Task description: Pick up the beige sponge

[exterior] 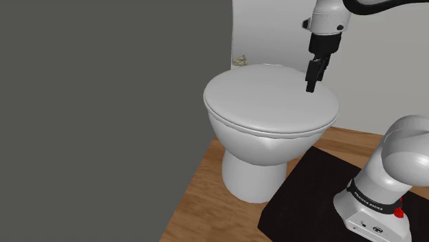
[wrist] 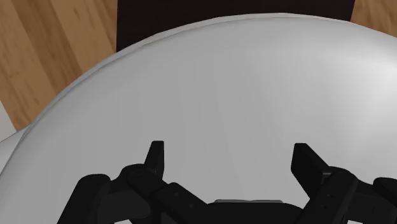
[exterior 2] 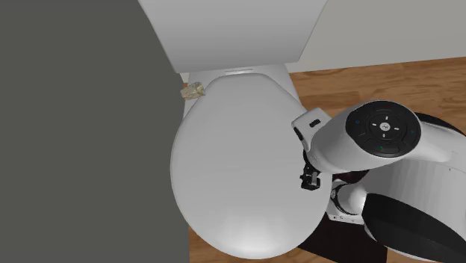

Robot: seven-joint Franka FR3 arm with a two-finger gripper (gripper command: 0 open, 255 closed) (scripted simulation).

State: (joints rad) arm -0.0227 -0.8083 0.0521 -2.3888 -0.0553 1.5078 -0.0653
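Wooden plank flooring (exterior: 196, 189) is running beneath a white ceramic toilet whose smooth, closed oval lid (exterior: 265, 100) is taking up the middle of the shoulder view, with a flat dark grey wall (exterior: 103, 103) crowding its left side. The all-black two-finger gripper (exterior: 311, 86) is hanging just above the lid's right rim and pointing down. In the wrist view its fingers are standing wide apart over bare lid, gripping nothing. The small, rough-looking beige sponge (exterior: 240, 61) is sitting at the hinge end of the lid, at the foot of the white cistern (exterior 2: 231, 30) and close beside the grey wall. That is up and to the left of the gripper in both exterior views, diagonally across the lid. Its long axis is too small to read. Wall and cistern are boxing it in on two sides, so the open approach is probably from above the lid.
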